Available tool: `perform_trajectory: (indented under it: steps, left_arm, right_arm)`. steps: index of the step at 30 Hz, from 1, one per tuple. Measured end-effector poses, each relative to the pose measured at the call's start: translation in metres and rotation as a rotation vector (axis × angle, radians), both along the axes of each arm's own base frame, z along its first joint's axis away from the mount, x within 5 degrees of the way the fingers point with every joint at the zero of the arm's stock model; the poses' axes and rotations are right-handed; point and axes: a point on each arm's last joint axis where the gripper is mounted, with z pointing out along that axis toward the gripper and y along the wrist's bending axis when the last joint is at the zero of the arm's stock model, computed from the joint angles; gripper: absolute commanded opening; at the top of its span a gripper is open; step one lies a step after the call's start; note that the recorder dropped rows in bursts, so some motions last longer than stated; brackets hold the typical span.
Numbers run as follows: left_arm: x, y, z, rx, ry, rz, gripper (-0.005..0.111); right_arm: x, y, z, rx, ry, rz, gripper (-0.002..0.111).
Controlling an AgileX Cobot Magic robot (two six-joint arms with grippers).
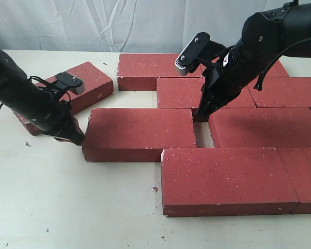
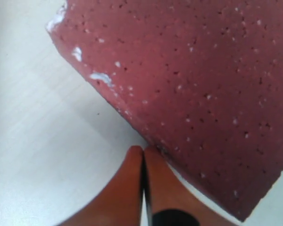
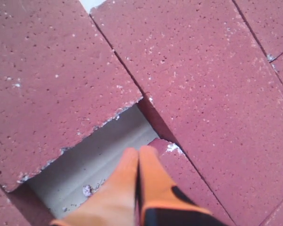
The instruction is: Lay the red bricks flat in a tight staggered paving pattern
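Left pincer (image 2: 143, 154), its orange tips pressed together on nothing, sits at the chipped edge of a rough, white-flecked red brick (image 1: 140, 132). Right pincer (image 3: 138, 155), likewise closed and empty, points into a gap (image 3: 94, 160) between the flat rectangular red bricks (image 1: 228, 176), which lie in staggered rows on the pale bench (image 1: 52, 207).

A pale cream tabletop (image 1: 67, 207) filled the scene, matte, with faint straight grain lines showing in the left wrist view. At 12 o'clock, along its far edge, a creased white sheet (image 1: 93, 26) hung as a backdrop. Soft, even light left only short, weak shadows. Small crumbs (image 1: 155, 189) lay on the tabletop toward 6 o'clock.
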Motion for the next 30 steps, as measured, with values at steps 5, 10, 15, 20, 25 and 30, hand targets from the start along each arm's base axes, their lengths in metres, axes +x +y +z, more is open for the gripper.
perform_trajectory:
  steps: [5, 10, 15, 20, 25, 30]
  left_arm:
    - [0.005, 0.016, -0.001, 0.070, -0.008, 0.032, 0.000]
    - [0.011, 0.019, 0.002, 0.040, -0.015, 0.119, 0.000]
    - [0.007, 0.001, 0.003, 0.030, -0.027, 0.060, 0.000]
    - [0.006, -0.014, 0.003, 0.038, -0.062, 0.026, 0.000]
    - [0.005, -0.023, 0.003, 0.034, -0.079, 0.017, 0.000]
    - [0.005, -0.028, 0.004, 0.036, -0.096, 0.014, 0.000]
  right_arm:
    - [0.000, 0.000, 0.000, 0.000, 0.000, 0.000, -0.001]
    - [0.000, 0.000, 0.000, 0.001, 0.001, -0.001, -0.001]
    - [0.000, 0.000, 0.000, 0.003, 0.000, -0.002, -0.001]
    - [0.000, 0.000, 0.000, 0.003, 0.000, -0.002, -0.001]
    - [0.000, 0.000, 0.000, 0.005, 0.000, -0.004, -0.001]
    - [0.000, 0.000, 0.000, 0.005, 0.000, -0.004, -0.001]
